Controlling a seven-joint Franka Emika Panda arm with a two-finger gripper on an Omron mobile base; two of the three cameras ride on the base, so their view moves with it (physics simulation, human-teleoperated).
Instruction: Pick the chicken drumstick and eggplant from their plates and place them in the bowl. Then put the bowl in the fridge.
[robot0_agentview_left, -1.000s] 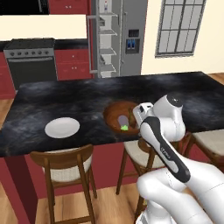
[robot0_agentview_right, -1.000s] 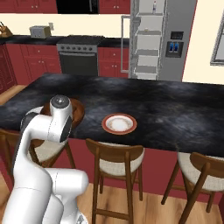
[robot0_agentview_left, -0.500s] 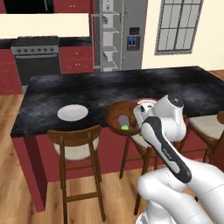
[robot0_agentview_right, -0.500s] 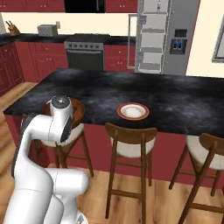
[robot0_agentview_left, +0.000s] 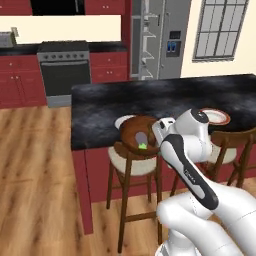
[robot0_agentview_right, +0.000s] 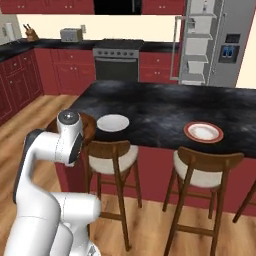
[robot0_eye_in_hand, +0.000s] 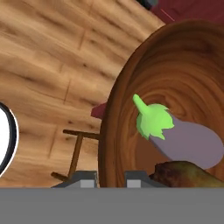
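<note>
Bowl (robot0_eye_in_hand: 175, 87): eggplant (robot0_eye_in_hand: 183, 135) and drumstick (robot0_eye_in_hand: 188, 175) inside
My hand (robot0_eye_in_hand: 110, 177): pinching its rim
Care: I'd keep it level toward the fridge (robot0_agentview_left: 160, 40)

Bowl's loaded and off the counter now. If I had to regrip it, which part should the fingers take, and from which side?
Take the bowl by its rim, one finger inside the wall and one outside, as the gripper seems placed now. The wall is thin and upright there, while the body looks too wide to span. Come at the near rim: the eggplant and chicken drumstick lie inside close by, so keep the inner finger shallow.
</note>
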